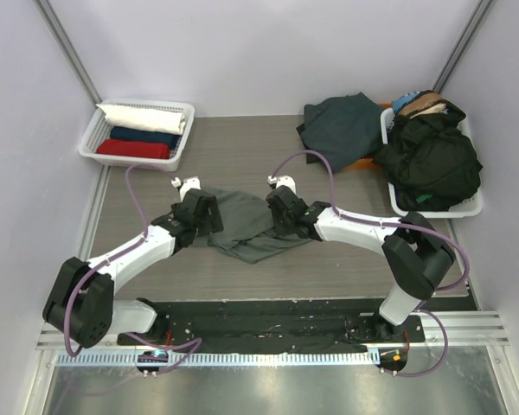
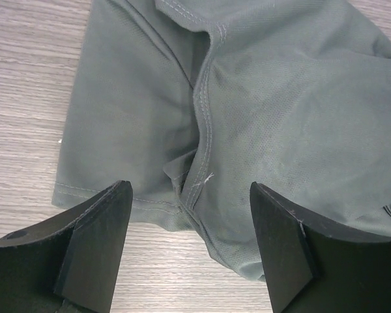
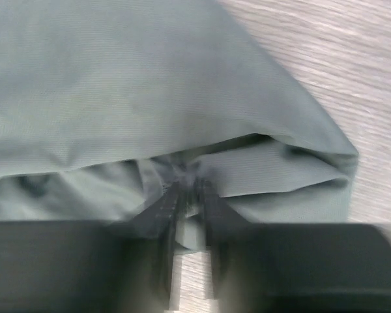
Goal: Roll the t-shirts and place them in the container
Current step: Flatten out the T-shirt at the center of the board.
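Pincers, overhead view: the left pincer (image 1: 203,212) and right pincer (image 1: 281,207) sit low on opposite sides of the grey-green shirt (image 1: 246,229), probably so each can take one side and pull it flat.
Shirt, overhead view: it lies crumpled in the middle of the table (image 1: 242,156), between the two arms. It is not flat yet, so rolling looks not yet begun.
Finished rolls, overhead view: a white roll (image 1: 147,117), a navy roll (image 1: 143,136) and a red roll (image 1: 131,149) lie side by side in the left basket (image 1: 91,143) at the far left corner.
Waiting pile, overhead view: a dark teal shirt (image 1: 342,125) is bunched on the table near the far edge, against the right basket (image 1: 480,207), which is heaped with black shirts (image 1: 432,160).
Left pincer, left wrist view: its fingers (image 2: 98,241) are spread wide just above the shirt's stitched hem. Cloth lies between them, but they hold nothing.
Seam, left wrist view: a double-stitched fold runs up the cloth between the fingers, a likely place to grip.
Right pincer, right wrist view: its fingers (image 3: 212,215) are nearly pressed together, pinching a gathered fold at the shirt's edge. The picture is blurred, so the depth of the bite is unclear.
Cloth, right wrist view: the shirt drapes in layers beyond the tips, with bare table to the right.
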You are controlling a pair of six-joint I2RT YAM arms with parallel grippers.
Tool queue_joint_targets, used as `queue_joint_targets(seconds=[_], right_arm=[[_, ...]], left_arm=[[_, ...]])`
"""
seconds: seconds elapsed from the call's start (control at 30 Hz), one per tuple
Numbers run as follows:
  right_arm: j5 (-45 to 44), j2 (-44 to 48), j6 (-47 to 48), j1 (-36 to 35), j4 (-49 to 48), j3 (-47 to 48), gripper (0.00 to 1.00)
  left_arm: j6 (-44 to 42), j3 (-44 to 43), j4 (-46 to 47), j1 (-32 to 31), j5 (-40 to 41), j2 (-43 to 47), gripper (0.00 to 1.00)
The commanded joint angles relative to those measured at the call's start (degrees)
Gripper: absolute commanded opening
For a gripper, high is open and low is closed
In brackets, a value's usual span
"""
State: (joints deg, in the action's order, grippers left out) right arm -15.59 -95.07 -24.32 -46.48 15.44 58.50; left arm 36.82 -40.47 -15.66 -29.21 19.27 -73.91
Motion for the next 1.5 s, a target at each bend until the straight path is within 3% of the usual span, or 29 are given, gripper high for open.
queue_joint_targets(seconds=[0.0,0.03,0.2,0.43,0.53,0.6,0.73,1.07,1.47], right_arm=[[-5.23,3.13,0.32,-0.28,0.73,0.3,0.05],[-5.84,4.35,0.23,-0.28,0.99,-0.48,0.01],[-7.52,14.62,-0.82,-0.02,0.91,-3.48,0.01],[-3.58,20.71,-3.98,0.86,1.09,-7.16,0.01],[-0.84,21.76,-5.82,0.86,-0.67,-9.45,0.01],[-1.54,22.03,-6.36,0.86,-0.94,-10.33,0.01],[-3.47,22.99,-5.92,1.04,-0.59,-11.13,0.01],[-5.33,26.16,-2.68,5.95,3.8,-7.71,0.01],[1.79,28.18,1.9,12.64,12.67,14.6,0.01]], left_arm=[[-0.87,-0.4,3.27,0.47,-2.04,-0.53,0.77],[-0.87,-0.49,3.27,0.38,-2.91,-1.06,0.76],[-0.43,-0.93,4.76,0.38,-4.76,-3.08,0.73],[0.1,-1.81,6.61,0.47,-6.17,-7.38,0.63],[-0.17,-3.12,6.87,0.47,-6.52,-9.5,0.42],[-0.26,-3.83,6.87,0.3,-7.92,-9.5,0.21],[-0.34,-4.62,5.21,0.12,-7.76,-6.18,0.01],[-2.1,-10.23,-7.8,0.03,-2.32,6.04,0.0],[-3.6,-31.24,-22.3,0.03,-1.6,14.66,0.0]])
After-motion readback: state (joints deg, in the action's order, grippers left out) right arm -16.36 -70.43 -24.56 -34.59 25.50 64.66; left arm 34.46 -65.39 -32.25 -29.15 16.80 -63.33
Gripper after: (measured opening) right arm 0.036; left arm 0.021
